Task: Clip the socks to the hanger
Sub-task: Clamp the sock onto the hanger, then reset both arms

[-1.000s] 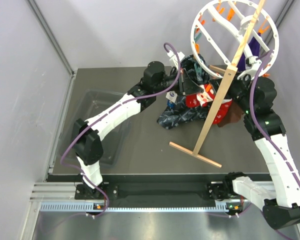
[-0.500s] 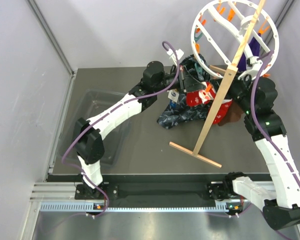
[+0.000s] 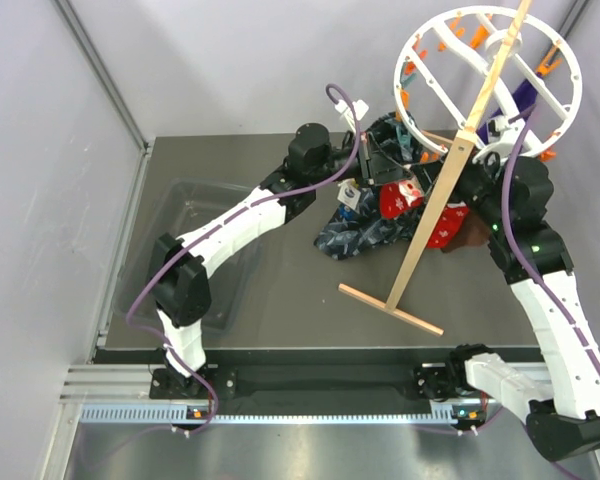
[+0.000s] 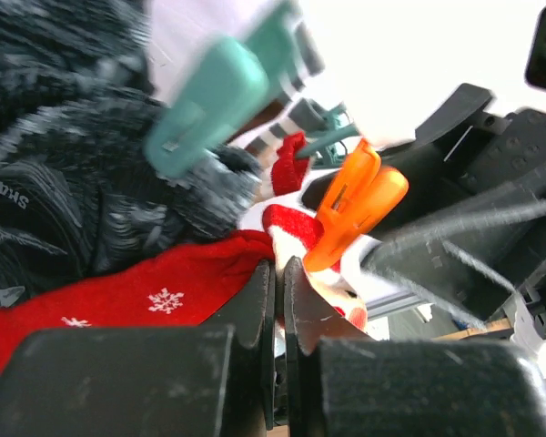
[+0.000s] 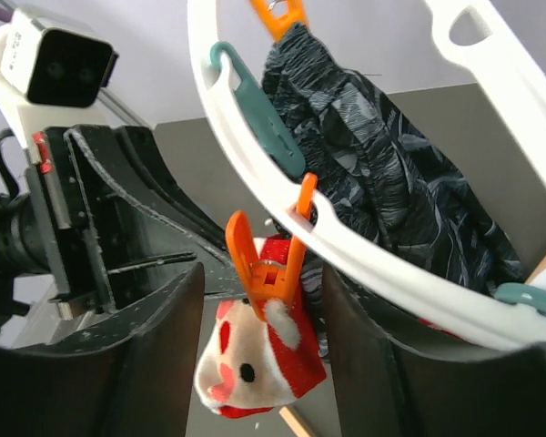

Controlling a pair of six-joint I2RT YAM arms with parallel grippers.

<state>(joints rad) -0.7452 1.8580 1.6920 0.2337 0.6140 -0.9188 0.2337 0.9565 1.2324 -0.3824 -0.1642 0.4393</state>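
Since a moment ago the hanger (image 5: 382,273) has swung up and rightward. The left gripper (image 4: 278,309) pinches the edge of a red sock (image 4: 146,300) right beneath an orange clip (image 5: 264,255) on the ring, while the right gripper (image 5: 259,305) stands spread either side of that clip.

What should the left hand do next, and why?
Probably open the left hand slightly and let go of the red sock. In the right wrist view, the orange clip on the hanger already bites the sock's cuff. The right hand stands open on either side of the clip, not squeezing it.
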